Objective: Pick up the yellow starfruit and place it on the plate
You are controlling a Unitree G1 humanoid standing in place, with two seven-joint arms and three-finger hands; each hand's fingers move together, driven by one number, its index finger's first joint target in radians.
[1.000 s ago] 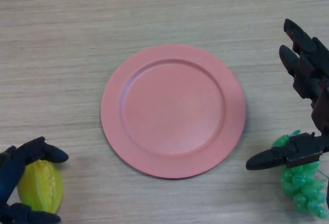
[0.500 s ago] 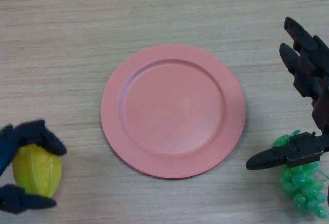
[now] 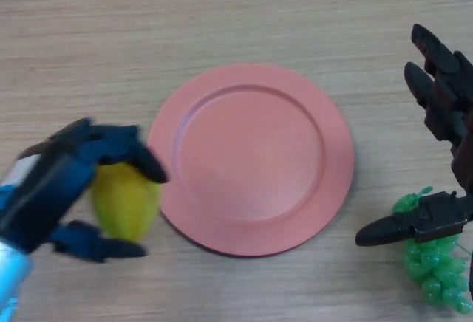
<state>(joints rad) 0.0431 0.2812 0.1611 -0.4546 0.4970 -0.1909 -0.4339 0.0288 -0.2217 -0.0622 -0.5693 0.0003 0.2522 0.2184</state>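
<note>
Yellow starfruit [image 3: 126, 200] gripped in left hand [image 3: 70, 182], just beside plate [image 3: 251, 156].

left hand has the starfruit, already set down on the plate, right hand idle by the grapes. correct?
Not quite. In the head view the left hand holds the starfruit beside the plate, not on it. The right hand does sit idle by the grapes.

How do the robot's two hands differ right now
The left hand has its fingers curled round the yellow starfruit, beside the pink plate's left rim; the right hand holds nothing. The left hand shows at the lower left; the right hand is at the right edge, fingers straight, its thumb over the green grapes. Both are black and over the wooden table.
</note>
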